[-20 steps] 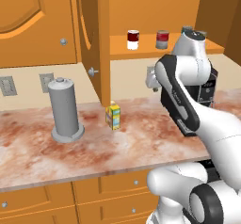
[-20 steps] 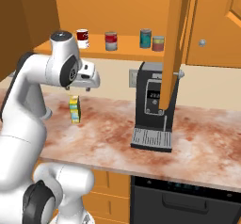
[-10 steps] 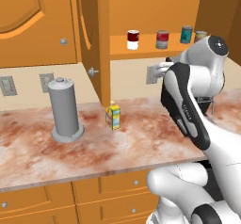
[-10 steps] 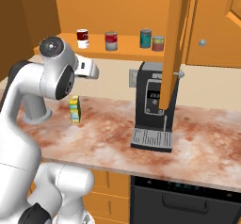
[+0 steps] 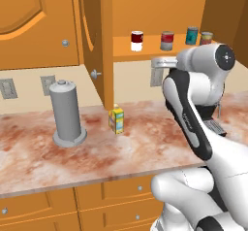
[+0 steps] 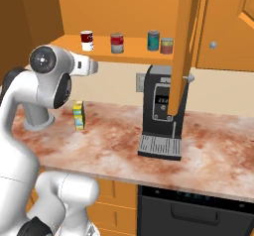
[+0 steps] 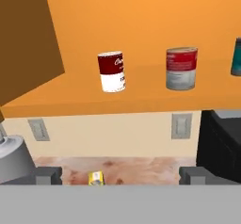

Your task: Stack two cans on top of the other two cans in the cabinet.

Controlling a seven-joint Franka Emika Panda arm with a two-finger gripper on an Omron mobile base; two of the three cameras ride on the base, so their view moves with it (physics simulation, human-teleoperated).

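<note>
I have the gripper [image 7: 120, 175] raised to shelf height in front of the open cabinet [image 5: 145, 4], with the jaws spread wide and nothing between them; in the hand view the two finger tips [image 7: 47, 175] stand well apart at the bottom. All four cans rest singly on the cabinet shelf [image 7: 141, 93], none stacked. From left to right in the right base view: the dark red can with a white lower half [image 6: 87, 40], the grey can with a red upper band [image 6: 116, 43], the teal can [image 6: 154, 40], and just beside it the grey-green can with a red band [image 6: 167, 45]. In the hand view the dark red can [image 7: 111, 71] sits slightly left of centre, above the line between the tips and still well apart from them. I judge the step in hand to be the approach for the first pick, most likely of that can. The next move calls for raising the hand so the jaws bracket the can body, advancing over the shelf lip without contact, then closing. The yellow carton [image 5: 116, 120] and grey canister [image 5: 67, 113] remain on the surface below.
</note>
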